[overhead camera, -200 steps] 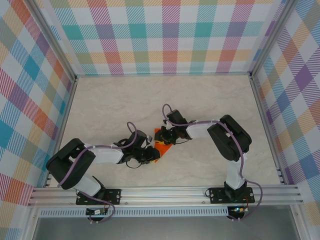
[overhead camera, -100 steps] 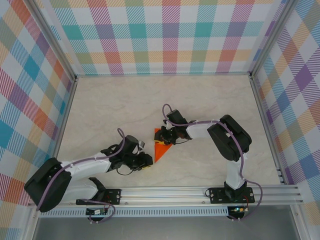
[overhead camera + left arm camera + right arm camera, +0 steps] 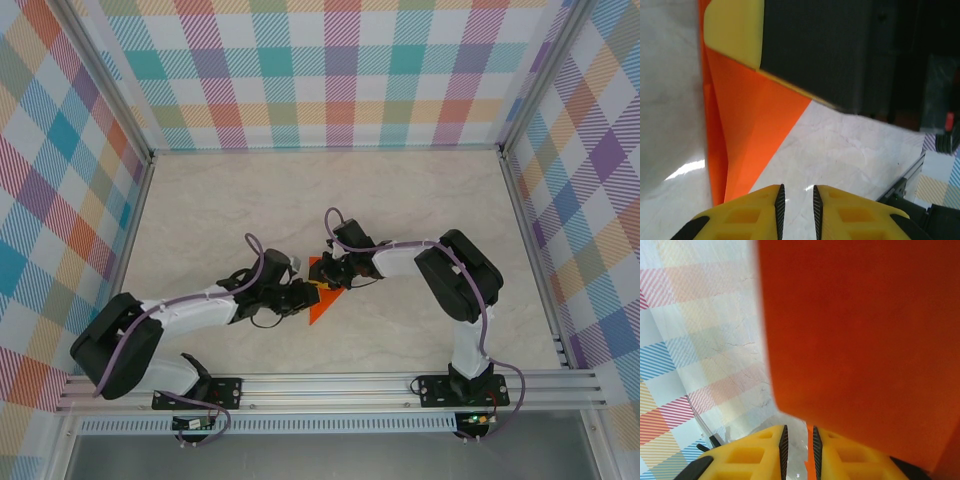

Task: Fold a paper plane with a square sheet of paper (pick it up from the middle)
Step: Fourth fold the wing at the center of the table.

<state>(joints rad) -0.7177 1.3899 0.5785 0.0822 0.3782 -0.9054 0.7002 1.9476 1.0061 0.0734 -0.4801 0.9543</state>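
There was one paper plane (image 3: 322,303), a single orange piece, and it lay at the fingertips of both grippers. There were two arms (image 3: 190,310) on one table (image 3: 220,200). Each arm ended in one gripper, the left gripper (image 3: 303,294) and the right gripper (image 3: 326,272), making two. Each gripper had two yellow fingers (image 3: 740,215), four in all. The left wrist view caught three of them: its own pair, plus one across the paper from them. There were two purple cables (image 3: 255,250), one behind each pair of fingers. Three plaid walls (image 3: 340,70) stood well away from the fingers.
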